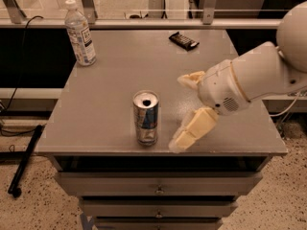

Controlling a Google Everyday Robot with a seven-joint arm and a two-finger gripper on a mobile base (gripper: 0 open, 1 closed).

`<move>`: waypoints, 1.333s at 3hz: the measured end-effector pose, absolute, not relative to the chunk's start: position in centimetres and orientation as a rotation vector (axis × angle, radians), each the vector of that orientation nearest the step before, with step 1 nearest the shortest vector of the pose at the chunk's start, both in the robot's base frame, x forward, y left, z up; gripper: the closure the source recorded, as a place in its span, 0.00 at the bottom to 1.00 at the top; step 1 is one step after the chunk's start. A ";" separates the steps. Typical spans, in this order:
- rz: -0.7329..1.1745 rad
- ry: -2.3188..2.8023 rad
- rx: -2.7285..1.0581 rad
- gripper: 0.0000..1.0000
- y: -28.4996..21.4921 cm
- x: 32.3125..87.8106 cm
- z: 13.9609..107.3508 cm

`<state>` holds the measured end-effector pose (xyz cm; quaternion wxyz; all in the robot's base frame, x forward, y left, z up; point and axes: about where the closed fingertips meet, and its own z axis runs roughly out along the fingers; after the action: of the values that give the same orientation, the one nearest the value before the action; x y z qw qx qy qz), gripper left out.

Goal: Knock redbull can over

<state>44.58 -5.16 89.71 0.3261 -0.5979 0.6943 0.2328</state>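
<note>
Right now the redbull can [146,118] stands straight up on the grey table [108,87]. It is close to the front edge, about in the middle from side to side. Its silver top shows the little dark hole. The blue and silver side faces the front.

Just to the right of the can is the gripper [178,113]. It does not touch the can; a small strip of bare table shows between them. Its two pale fingers are spread wide apart and hold nothing. One finger [191,78] is farther back and higher up. The other finger [194,128] is nearer the front edge and points down and left, toward the bottom of the can. The fat white arm [259,75] comes in from the right side.

Far from the can, at the back left corner, a clear water bottle [80,32] with a white cap stands up. Near the back edge, toward the right, lies a small dark wrapped bar [183,40].

Under the table top are grey drawers [158,183]. A black stick [26,159] lies on the spotty floor at the left.
</note>
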 end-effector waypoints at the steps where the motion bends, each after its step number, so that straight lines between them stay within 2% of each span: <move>1: 0.766 1.727 -1.481 0.00 -1.5 44.5 89.2; 2: 0.875 1.666 -1.400 0.15 1.0 44.4 88.8; 4: 0.924 1.639 -1.338 0.61 2.6 44.8 89.4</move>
<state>44.85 2.64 89.41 0.4044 -0.5300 0.6492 0.3662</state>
